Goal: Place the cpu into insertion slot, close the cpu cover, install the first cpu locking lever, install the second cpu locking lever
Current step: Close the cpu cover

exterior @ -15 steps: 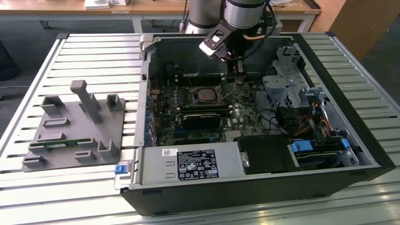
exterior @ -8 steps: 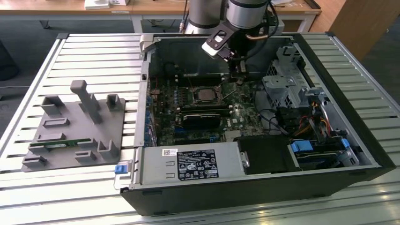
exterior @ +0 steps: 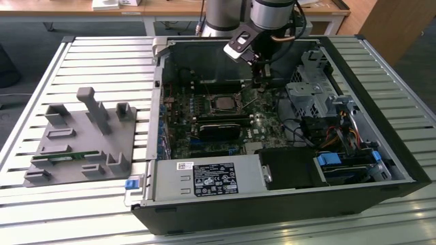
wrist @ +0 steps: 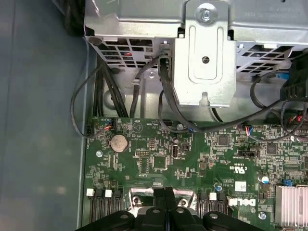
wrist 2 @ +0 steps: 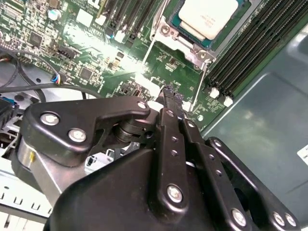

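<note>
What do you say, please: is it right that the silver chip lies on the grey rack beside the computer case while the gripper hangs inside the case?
Not quite: the silver chip sits in its socket on the circuit board, as the second wrist view shows. The gripper does hang inside the case.

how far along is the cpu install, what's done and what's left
Done: the chip sits in place, and the cover looks closed around it.
In hand: the gripper is shut and empty, with its tips close to the two thin levers. These seem unlatched and angle away from the cover.
Left: both levers look yet to be locked down.
</note>
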### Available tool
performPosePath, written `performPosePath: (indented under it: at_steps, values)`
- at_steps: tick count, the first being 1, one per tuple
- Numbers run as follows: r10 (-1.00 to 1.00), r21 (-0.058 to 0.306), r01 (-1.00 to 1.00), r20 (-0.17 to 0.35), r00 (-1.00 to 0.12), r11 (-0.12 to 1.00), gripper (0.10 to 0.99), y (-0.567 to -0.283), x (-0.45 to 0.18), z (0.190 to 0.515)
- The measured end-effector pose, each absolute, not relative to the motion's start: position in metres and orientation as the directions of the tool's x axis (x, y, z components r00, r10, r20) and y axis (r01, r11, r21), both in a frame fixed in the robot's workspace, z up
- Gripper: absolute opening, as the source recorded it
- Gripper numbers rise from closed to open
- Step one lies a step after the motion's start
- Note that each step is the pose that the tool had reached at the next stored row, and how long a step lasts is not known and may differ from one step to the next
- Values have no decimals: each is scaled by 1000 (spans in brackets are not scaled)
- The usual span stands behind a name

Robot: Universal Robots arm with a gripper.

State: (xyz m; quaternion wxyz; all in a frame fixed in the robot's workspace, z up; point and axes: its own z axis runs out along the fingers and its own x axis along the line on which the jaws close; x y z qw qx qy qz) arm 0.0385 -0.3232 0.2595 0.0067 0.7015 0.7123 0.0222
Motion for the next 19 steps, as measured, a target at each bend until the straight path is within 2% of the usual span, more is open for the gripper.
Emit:
performPosePath:
  at_steps: [19]
  values:
    - [1000,32,999,22,-16,15,106,-320,60,257]
